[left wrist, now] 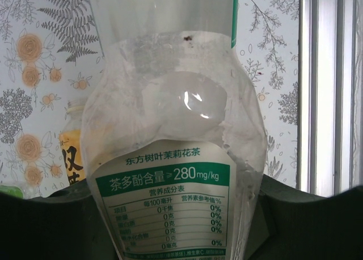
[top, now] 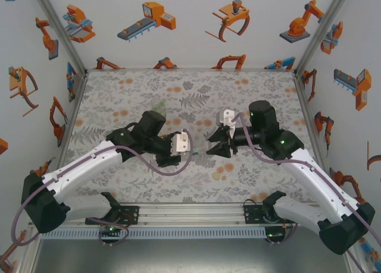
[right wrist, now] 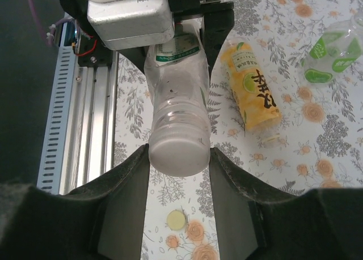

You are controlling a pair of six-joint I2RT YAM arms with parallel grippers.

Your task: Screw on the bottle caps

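Note:
A slim clear bottle (right wrist: 177, 96) with a pale green-printed label (left wrist: 164, 203) hangs tilted above the table between both arms. My left gripper (left wrist: 176, 217) is shut on its labelled body. A white cap (right wrist: 178, 153) sits on the bottle's neck, and my right gripper (right wrist: 180, 158) is shut on it, one finger pressed to each side. In the top view the left gripper (top: 178, 156) and right gripper (top: 213, 148) face each other mid-table. A yellow-labelled amber bottle (right wrist: 249, 87) and a green-tinted clear bottle (right wrist: 334, 50) lie on the mat. A loose pale yellow-green cap (right wrist: 176, 219) lies below the right gripper.
The flowered mat (top: 196, 88) covers the table. An aluminium rail (right wrist: 76, 118) runs along the near edge by the arm bases. Cartoon-printed walls (top: 178, 23) enclose the back and sides. The yellow bottle (left wrist: 71, 158) shows behind the held bottle in the left wrist view.

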